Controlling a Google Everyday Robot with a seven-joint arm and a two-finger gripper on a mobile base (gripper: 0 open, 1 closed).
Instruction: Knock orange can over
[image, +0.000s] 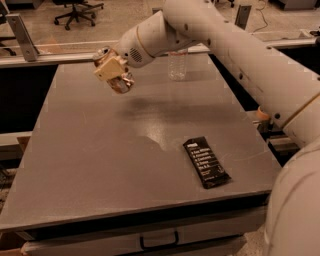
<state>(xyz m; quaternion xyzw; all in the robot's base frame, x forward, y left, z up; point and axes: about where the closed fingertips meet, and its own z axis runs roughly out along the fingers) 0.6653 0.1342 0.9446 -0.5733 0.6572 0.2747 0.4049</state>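
The orange can (121, 84) is tilted in the air above the far left part of the grey table (100, 165). Its silver top (101, 51) points up and to the left. My gripper (112, 69) is shut on the can's middle, with its beige fingers (109, 67) across the can's body. The can's shadow falls on the table just below and to the right. The white arm reaches in from the right side.
A clear plastic water bottle (177, 65) stands at the table's far edge, to the right of the gripper. A flat black snack-bar wrapper (206, 162) lies near the front right. A rail (45, 57) runs behind the table, with office chairs beyond it.
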